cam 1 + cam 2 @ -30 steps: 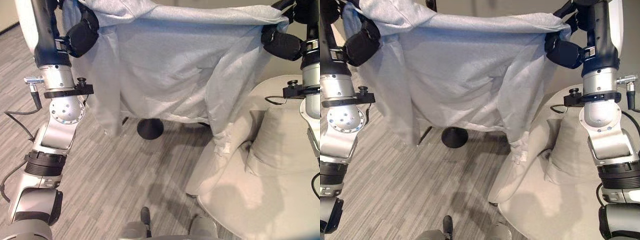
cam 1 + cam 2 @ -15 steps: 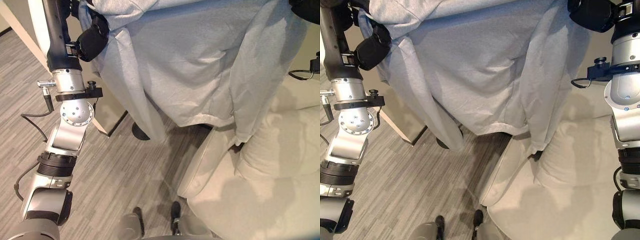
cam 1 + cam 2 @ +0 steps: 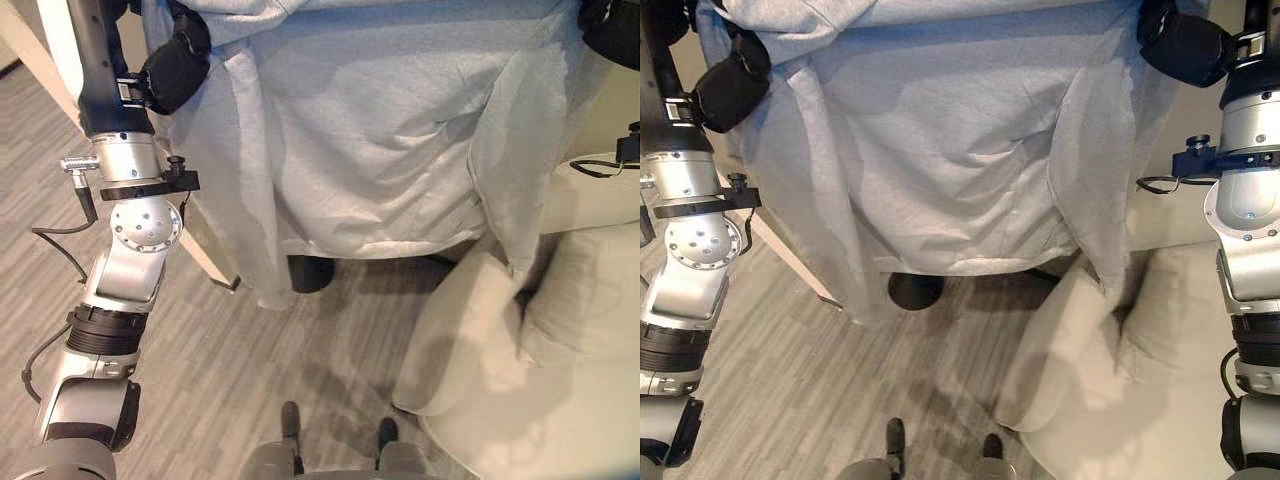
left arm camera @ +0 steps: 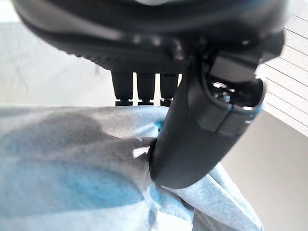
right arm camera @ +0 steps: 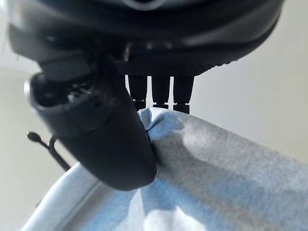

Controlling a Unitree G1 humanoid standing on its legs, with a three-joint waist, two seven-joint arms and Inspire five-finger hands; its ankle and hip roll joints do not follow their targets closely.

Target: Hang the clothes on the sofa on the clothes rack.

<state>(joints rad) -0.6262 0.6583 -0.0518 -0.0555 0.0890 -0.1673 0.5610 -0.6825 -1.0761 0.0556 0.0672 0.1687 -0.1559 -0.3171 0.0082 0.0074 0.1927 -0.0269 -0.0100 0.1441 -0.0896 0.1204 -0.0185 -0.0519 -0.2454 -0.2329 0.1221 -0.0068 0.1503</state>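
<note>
A pale blue-grey garment [image 3: 380, 130] hangs spread wide between my two raised hands, its hem and sleeves dangling above the floor. My left hand [image 3: 175, 65] is shut on the garment's upper left edge; its thumb [image 4: 202, 125] pinches the cloth [image 4: 72, 168] against the fingers. My right hand [image 3: 1180, 45] is shut on the upper right edge, thumb [image 5: 110, 144] pressed into the fabric [image 5: 216, 183]. One sleeve hangs down to the beige sofa [image 3: 540, 350]. The rack's round black base [image 3: 310, 272] shows on the floor behind the hem; most of the rest of the rack is hidden by the garment.
The sofa's arm and cushion [image 3: 1080, 330] lie at the lower right. A pale slanted panel edge [image 3: 205, 260] stands on the left behind my left arm. Grey striped carpet [image 3: 230, 380] spreads in front. A thin dark rod [image 5: 48, 144] shows past my right hand.
The whole picture has swung, so the camera moved. Both hands have kept their hold and the garment stays spread; its right sleeve now hangs over the sofa arm.
</note>
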